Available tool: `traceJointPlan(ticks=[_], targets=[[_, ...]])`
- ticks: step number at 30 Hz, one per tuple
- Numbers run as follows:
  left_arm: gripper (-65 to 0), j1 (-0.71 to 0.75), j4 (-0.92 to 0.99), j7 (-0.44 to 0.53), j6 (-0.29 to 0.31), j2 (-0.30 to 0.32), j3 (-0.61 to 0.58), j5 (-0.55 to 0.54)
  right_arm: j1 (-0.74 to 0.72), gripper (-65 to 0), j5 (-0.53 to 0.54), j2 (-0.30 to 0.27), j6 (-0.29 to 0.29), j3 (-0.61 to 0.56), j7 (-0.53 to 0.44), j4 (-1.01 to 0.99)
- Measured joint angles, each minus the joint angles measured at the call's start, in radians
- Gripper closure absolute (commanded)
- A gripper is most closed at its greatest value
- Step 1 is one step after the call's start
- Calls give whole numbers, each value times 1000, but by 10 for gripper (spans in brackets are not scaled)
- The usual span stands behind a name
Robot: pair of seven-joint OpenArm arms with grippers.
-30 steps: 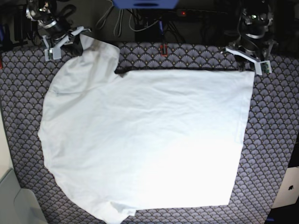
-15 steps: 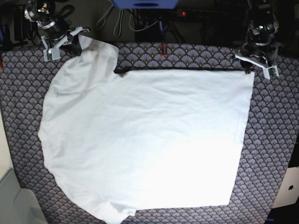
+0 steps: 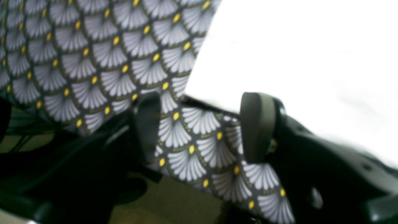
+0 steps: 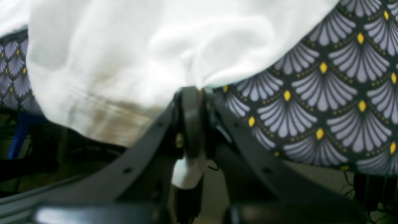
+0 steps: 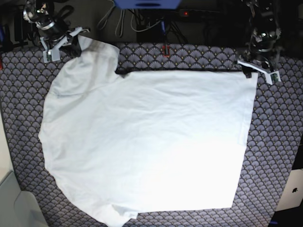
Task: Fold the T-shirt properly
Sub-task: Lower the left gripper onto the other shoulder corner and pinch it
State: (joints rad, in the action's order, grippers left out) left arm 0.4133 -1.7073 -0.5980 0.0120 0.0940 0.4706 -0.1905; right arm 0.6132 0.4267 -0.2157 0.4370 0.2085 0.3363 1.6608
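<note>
The white T-shirt (image 5: 147, 137) lies spread flat on the patterned table cloth (image 5: 274, 142), one sleeve pointing to the far left corner. My right gripper (image 5: 72, 47) is shut on that sleeve's edge; in the right wrist view the fingers (image 4: 192, 102) pinch a fold of the T-shirt (image 4: 130, 53). My left gripper (image 5: 257, 71) is at the shirt's far right corner. In the left wrist view it (image 3: 202, 127) is open and empty, with only patterned cloth between its fingers (image 3: 258, 127), and the T-shirt's corner (image 3: 295, 56) lies just beyond them.
Cables and a power strip (image 5: 189, 13) lie behind the table's far edge. A white device (image 5: 291, 191) stands at the right edge and a grey box (image 5: 14, 203) at the near left corner. The table's far edge (image 3: 102, 124) drops off just behind my left gripper.
My left gripper has shifted a little right and toward the shirt's far right corner. My right gripper has held the sleeve edge almost still.
</note>
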Motion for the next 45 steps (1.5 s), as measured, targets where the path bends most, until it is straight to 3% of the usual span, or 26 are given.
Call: traceJointPlan(ticks=[24,27,33,45], targets=[[-387,-62,111,26,7,2,0,-9,0,0,0,0,0,0,0,0],[-305,-63,111,26,8,0,-2,-9,0,0,0,0,0,0,0,0],[0,-65,111,29,19,-6,-7,-18,0,0,0,0,0,0,0,0],[-3,-58,41,-2,10,-9,-4,-11,32,0,-20,-24,-7,5,21,153]])
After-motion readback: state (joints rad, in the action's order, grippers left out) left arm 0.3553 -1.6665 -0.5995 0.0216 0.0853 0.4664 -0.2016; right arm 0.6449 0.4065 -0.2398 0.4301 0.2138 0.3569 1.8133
